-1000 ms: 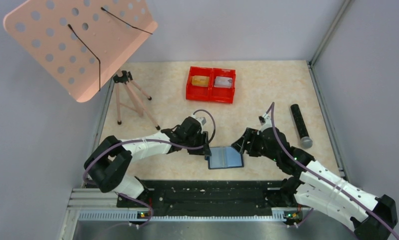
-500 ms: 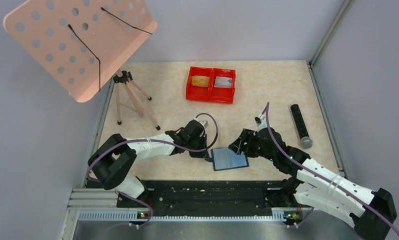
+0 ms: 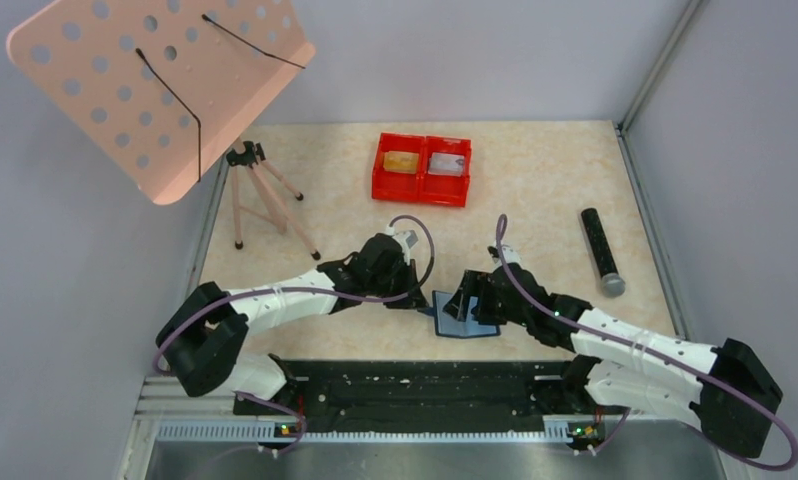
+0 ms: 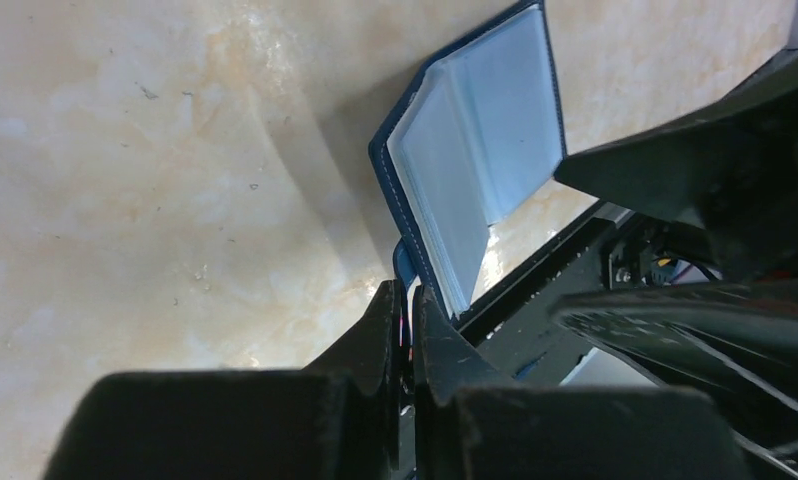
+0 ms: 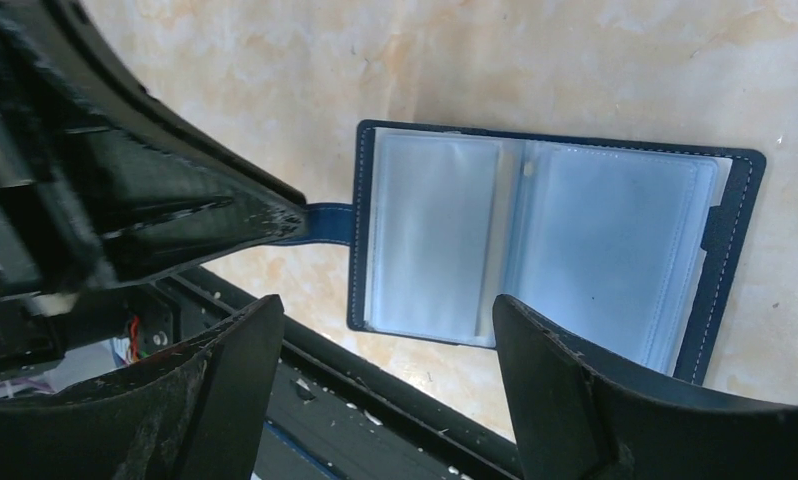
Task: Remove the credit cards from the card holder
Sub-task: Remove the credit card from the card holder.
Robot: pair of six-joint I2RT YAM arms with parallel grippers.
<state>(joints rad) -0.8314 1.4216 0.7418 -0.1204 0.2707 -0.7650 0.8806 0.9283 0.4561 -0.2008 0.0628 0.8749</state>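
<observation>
The left pincer (image 4: pixel 407 305) is clamped together on the thin closure tab (image 5: pixel 327 222) of the dark navy bifold card holder (image 5: pixel 535 240), which hangs open, its tab side lifted off the beige marbled tabletop (image 3: pixel 535 190), near its front edge. The right pincer (image 5: pixel 385 310) hovers above it, apart. The tab may slip out, or a pull may drag the holder off the edge.

Tallied: one card holder (image 5: pixel 595 230); two credit cards (image 3: pixel 402 161) (one per tray compartment); one red tray (image 3: pixel 421 192); one black cylinder (image 3: pixel 599 248); one tripod (image 3: pixel 245 156); one pink board (image 3: pixel 160 90).
</observation>
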